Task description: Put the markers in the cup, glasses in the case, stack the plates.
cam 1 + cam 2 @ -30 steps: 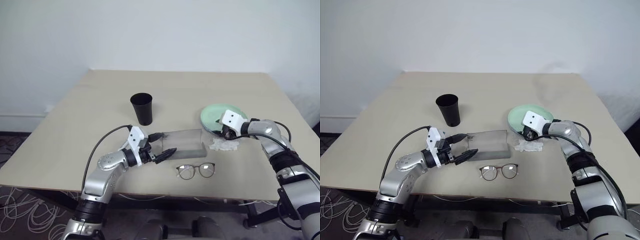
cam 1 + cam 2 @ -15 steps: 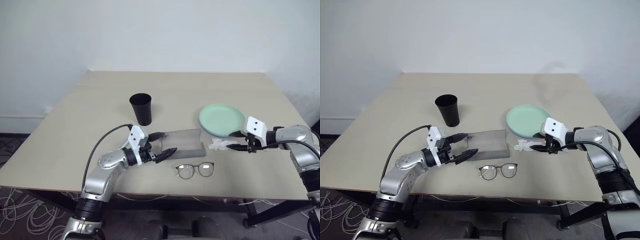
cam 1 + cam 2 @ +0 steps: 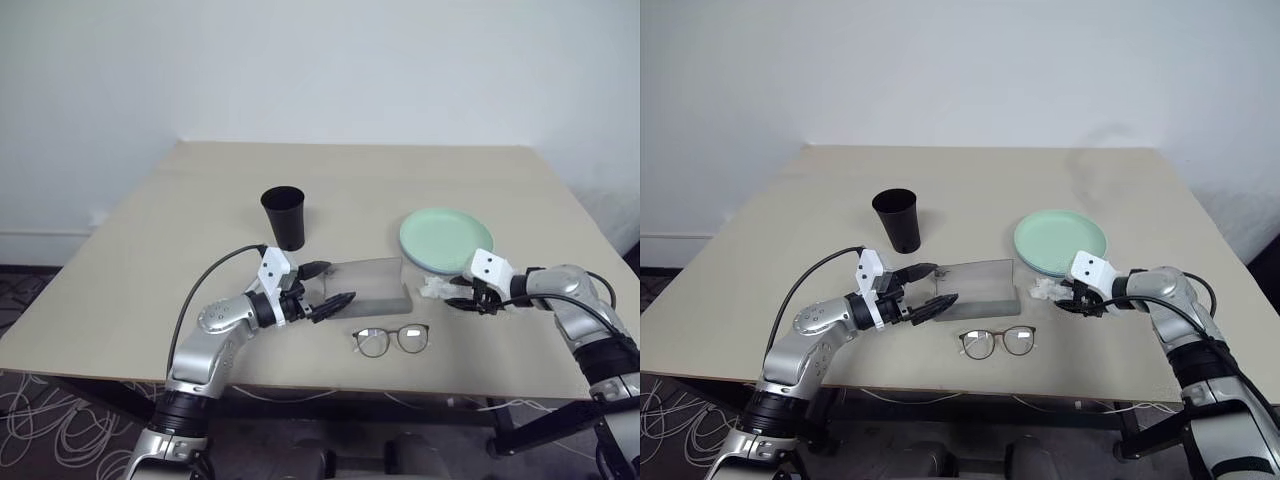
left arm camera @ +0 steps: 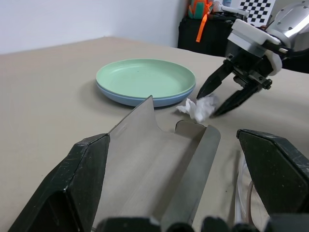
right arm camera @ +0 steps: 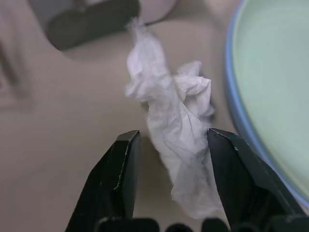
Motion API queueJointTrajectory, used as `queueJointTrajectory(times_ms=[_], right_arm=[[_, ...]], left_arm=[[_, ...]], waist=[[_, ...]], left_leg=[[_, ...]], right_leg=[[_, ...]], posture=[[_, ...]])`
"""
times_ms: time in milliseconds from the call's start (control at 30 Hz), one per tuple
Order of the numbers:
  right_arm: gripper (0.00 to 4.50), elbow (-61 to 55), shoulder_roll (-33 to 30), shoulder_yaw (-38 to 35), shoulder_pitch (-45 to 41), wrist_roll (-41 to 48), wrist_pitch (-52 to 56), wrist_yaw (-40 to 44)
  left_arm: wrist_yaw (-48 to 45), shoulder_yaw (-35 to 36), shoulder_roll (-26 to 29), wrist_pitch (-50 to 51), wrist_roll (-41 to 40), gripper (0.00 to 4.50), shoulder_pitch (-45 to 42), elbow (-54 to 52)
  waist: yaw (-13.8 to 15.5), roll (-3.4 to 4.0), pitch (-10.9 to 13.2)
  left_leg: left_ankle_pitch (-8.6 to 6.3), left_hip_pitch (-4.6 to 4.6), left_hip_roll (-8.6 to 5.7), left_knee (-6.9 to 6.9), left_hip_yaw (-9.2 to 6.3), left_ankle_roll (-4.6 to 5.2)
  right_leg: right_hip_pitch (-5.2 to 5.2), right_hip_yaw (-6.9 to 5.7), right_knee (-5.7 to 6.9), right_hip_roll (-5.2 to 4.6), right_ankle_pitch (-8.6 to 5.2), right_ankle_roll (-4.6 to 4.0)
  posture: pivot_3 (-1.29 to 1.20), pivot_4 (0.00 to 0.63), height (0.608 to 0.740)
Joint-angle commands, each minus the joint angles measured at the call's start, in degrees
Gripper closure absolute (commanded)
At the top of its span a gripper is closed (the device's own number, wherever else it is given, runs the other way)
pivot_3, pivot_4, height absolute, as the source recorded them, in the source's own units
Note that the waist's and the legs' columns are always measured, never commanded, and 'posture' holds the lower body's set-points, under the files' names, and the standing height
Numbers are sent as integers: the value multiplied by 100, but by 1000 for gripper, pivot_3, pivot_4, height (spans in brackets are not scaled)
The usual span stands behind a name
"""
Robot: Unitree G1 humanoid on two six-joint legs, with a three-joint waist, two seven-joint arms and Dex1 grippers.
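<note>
Taking the case (image 3: pixel 368 283) as landmark: the glasses (image 3: pixel 391 340) lie on the table (image 3: pixel 150 240) just in front of it, folded, lenses flat, not yet in it. The case lies open, and the left gripper (image 3: pixel 330 290) stands at its left end with fingers spread wide on either side of it, probably to steady it. Right of the case, the right gripper (image 5: pixel 171 164) has its 2 fingers apart around the crumpled tissue (image 5: pixel 176 130), not yet pinching; it likely clears it away. Beyond the tissue the 2 plates (image 3: pixel 446 239) are already stacked, mint on blue. Behind the case, to its left, stands the cup (image 3: pixel 284 217). I cannot see the markers.
</note>
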Motion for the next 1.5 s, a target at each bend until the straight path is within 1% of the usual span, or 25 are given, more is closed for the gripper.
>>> queueJointTrajectory(times_ms=[33,133,333,400,500,600,700,867,900,933,1033,1200,1367,1500], right_arm=[[3356,-17,1,-103,-161,-3,-126,-54],[4436,-70,-28,-131,-130,28,-125,-18],[4474,-542,-194,-331,-16,386,-59,370],[4474,-611,-187,-484,-106,525,-45,350],[4474,-456,-80,-735,-548,639,93,90],[4474,-9,35,-721,-933,395,-61,-338],[4474,675,184,-593,-1290,131,-239,-729],[4474,1962,433,-375,-1768,-247,-599,-1108],[4093,2157,463,-354,-1834,-284,-686,-1132],[3893,2314,491,-346,-1888,-296,-754,-1132],[2873,2606,540,-346,-1999,-298,-908,-1094],[1113,2641,526,-371,-1996,-300,-1141,-1079],[1113,1814,420,-727,-1623,220,-1131,-660],[1113,48,381,-1163,-453,1291,-695,179]], left_arm=[[-48,52,30,-104,2,0,-140,-111],[-45,46,28,-92,3,0,-124,-134],[-54,32,18,-84,4,0,-111,-145],[-58,37,23,-80,-3,0,-106,-154],[-60,25,12,-79,-1,0,-109,-143],[-56,19,2,-66,-6,0,-111,-149],[-48,15,-10,-59,-6,0,-116,-146],[-27,20,-9,-48,-4,0,-104,-164],[-20,23,-6,-43,-5,0,-94,-177],[-9,34,2,-35,-9,0,-70,-204],[23,57,20,-14,-21,0,-18,-259],[39,57,46,11,-36,0,47,-328],[-82,10,137,54,-27,0,-42,-306],[-508,-177,306,137,-4,0,-405,-77]], waist=[[0,0,0],[-1,0,0],[0,0,0],[-2,0,0],[-6,2,1],[-2,2,0],[0,-1,-1],[-3,0,-1],[-2,0,-1],[-2,0,-1],[-20,2,-1],[-30,3,-2],[-29,3,-2],[13,-2,-3]], left_leg=[[0,0,0,0,0,0],[0,0,0,0,0,0],[0,0,0,0,0,0],[0,0,0,1,0,1],[0,1,0,2,1,1],[1,3,2,1,5,1],[1,4,3,1,3,0],[2,-2,-1,-1,5,2],[1,-2,-2,-2,8,2],[1,-2,-2,-5,8,2],[2,-1,-1,-11,8,1],[2,1,2,-13,14,1],[2,1,1,-11,14,2],[1,0,2,-10,0,2]], right_leg=[[0,0,0,0,0,0],[0,0,0,0,0,0],[0,0,0,0,0,1],[0,1,0,0,0,1],[0,2,1,1,1,0],[0,5,2,2,4,-4],[2,3,2,5,5,-5],[-1,6,-5,2,22,-33],[-4,9,-5,3,22,-34],[-6,10,-6,3,22,-35],[-9,13,-5,4,23,-35],[-10,20,-3,8,23,-35],[-10,20,-1,8,23,-35],[-2,7,-6,7,20,-30]], posture=[[0,0,740],[0,0,740],[0,0,740],[0,0,740],[0,0,740],[0,0,740],[0,0,740],[0,0,740],[0,0,740],[0,0,740],[0,0,740],[0,0,740],[0,0,740],[0,0,740]])
